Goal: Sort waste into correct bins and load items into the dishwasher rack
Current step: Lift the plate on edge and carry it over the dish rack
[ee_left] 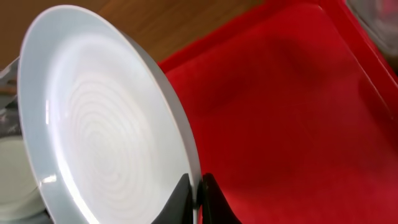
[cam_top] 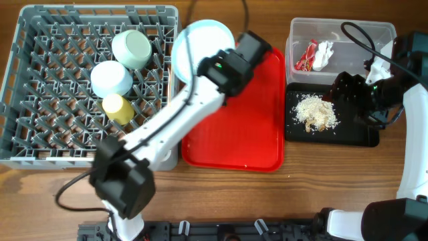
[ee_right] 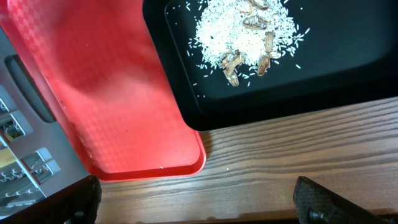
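Note:
My left gripper (ee_left: 198, 199) is shut on the rim of the round pale plate (ee_left: 99, 118), held nearly flat just to the right of the grey dishwasher rack (cam_top: 40, 87); the plate also shows in the overhead view (cam_top: 197, 40). Two pale blue-green bowls (cam_top: 132, 48) (cam_top: 110, 78) and the yellow cup (cam_top: 118, 107) sit in the rack. The clear tub (cam_top: 348, 30) holds the red wrapper (cam_top: 307, 55) and white tissue (cam_top: 324, 53). The black tray (cam_top: 294, 127) holds rice-like scraps (cam_top: 315, 112). My right gripper (ee_right: 196, 199) is open and empty. The fork and wooden stick are not visible.
The red serving tray (cam_top: 247, 127) lies between the rack and the black tray; it also shows in the left wrist view (ee_left: 292, 106) and the right wrist view (ee_right: 99, 93). Bare wooden table (ee_right: 261, 168) lies in front of the trays.

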Tool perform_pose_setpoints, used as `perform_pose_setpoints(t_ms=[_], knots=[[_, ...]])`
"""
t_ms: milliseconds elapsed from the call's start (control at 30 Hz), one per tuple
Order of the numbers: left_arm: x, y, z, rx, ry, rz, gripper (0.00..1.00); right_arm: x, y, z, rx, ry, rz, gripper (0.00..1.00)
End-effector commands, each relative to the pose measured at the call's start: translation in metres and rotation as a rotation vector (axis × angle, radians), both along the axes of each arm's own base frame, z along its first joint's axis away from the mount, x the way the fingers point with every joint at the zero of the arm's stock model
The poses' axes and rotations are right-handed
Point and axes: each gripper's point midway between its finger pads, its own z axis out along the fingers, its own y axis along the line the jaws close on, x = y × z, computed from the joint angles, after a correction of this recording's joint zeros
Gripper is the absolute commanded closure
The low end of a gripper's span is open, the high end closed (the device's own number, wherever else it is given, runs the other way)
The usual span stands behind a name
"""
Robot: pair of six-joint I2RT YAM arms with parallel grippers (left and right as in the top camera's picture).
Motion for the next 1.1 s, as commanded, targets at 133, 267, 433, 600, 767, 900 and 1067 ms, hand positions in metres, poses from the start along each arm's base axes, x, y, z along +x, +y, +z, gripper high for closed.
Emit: perform_pose_setpoints(t_ms=[133,267,433,600,767,900,1067], knots=[[0.010,0.029,0.020,-0.421,0.184,0.109,0.96,0.000,-0.003,0.008,-0.026,-0.029,0.010,0.00],[0.021,0.052,0.024,-0.568,0.257,0.144,0.96,0.000,-0.003,0.008,-0.026,-0.029,0.010,0.00],[0.032,0.076,0.032,-0.714,0.306,0.174,0.96,0.000,-0.003,0.008,-0.027,-0.030,0.010,0.00],[0.036,0.091,0.042,-0.822,0.338,0.160,0.96,0.000,-0.003,0.008,-0.026,-0.029,0.010,0.00],[0.038,0.096,0.043,-0.836,0.339,0.165,0.96,0.000,-0.003,0.008,-0.026,-0.028,0.010,0.00],[0.035,0.088,0.042,-0.818,0.338,0.143,0.91,0.000,-0.003,0.008,-0.026,-0.029,0.009,0.00],[0.041,0.094,0.027,-0.632,0.248,0.232,0.66,0.000,-0.003,0.008,-0.026,-0.030,0.010,0.00]])
